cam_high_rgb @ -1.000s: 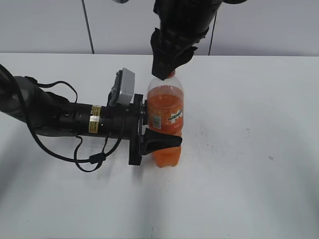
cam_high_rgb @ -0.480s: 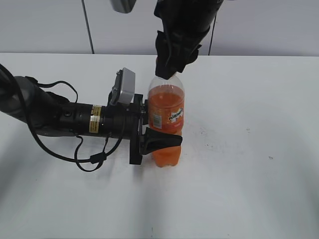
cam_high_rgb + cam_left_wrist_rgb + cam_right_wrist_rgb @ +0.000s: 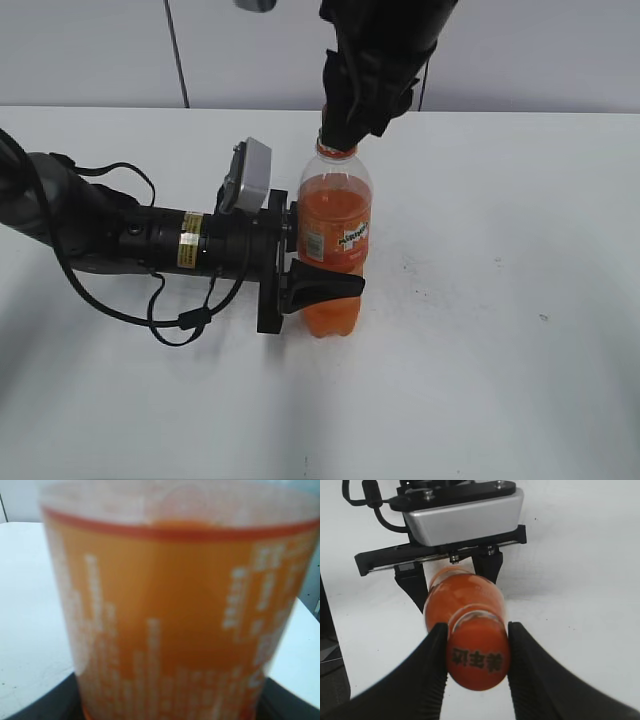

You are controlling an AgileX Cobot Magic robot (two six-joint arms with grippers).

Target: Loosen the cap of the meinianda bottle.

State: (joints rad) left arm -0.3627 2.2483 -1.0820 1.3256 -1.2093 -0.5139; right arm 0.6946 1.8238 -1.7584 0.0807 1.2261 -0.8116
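Observation:
The meinianda bottle point(image 3: 335, 240) stands upright on the white table, orange drink inside, orange-and-white label band round it. My left gripper point(image 3: 322, 287) reaches in from the left and is shut on the bottle's lower body; the left wrist view is filled by the blurred label point(image 3: 170, 620). My right gripper point(image 3: 347, 128) comes down from above and is shut on the cap, which it hides in the exterior view; only the orange neck ring shows below it. In the right wrist view the orange cap point(image 3: 477, 662) with its dark mark sits squeezed between the two black fingers point(image 3: 476, 647).
The white table point(image 3: 500, 300) runs wide to the right and front of the bottle. The left arm and its loose black cable point(image 3: 180, 320) lie across the table's left side. A white wall stands behind the table.
My right gripper has turned on the cap and sits slightly higher and further right, so the orange neck ring now shows. The left gripper and bottle have stayed nearly still.

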